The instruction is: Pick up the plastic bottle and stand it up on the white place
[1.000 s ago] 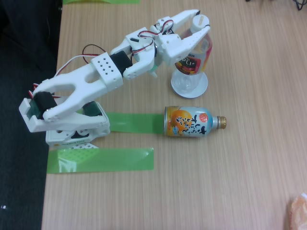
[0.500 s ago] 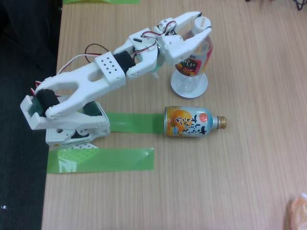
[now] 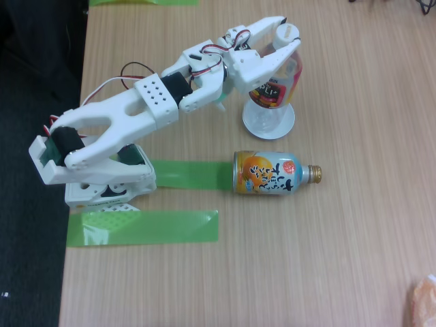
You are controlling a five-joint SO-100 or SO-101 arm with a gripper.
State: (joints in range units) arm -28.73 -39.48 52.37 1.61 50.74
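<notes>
Fixed view, looking down on a wooden table (image 3: 354, 225).

Item: white printed arm (image 3: 136, 112), base near the table's left edge, reaching up and to the right. Red and black wires run along its upper links.

Item: gripper (image 3: 287, 37), at the top of the view. Its two fingers sit on either side of the plastic bottle's neck, one above the white cap and one below it; they press on the bottle.

Item: plastic bottle (image 3: 278, 85), clear, white screw cap, red, black and yellow label. It stands upright with its base on the white plate, seen foreshortened from above, cap end toward the top of the view.

Item: white plate (image 3: 286, 122), small, round and flat, just right of the arm's forward links.

Item: orange-and-blue bottle-can (image 3: 269, 173), gold cap, lying on its side below the plate and apart from it, cap pointing right.

Item: two green tape strips (image 3: 143, 228), one under the can's left end, one lower near the base.
</notes>
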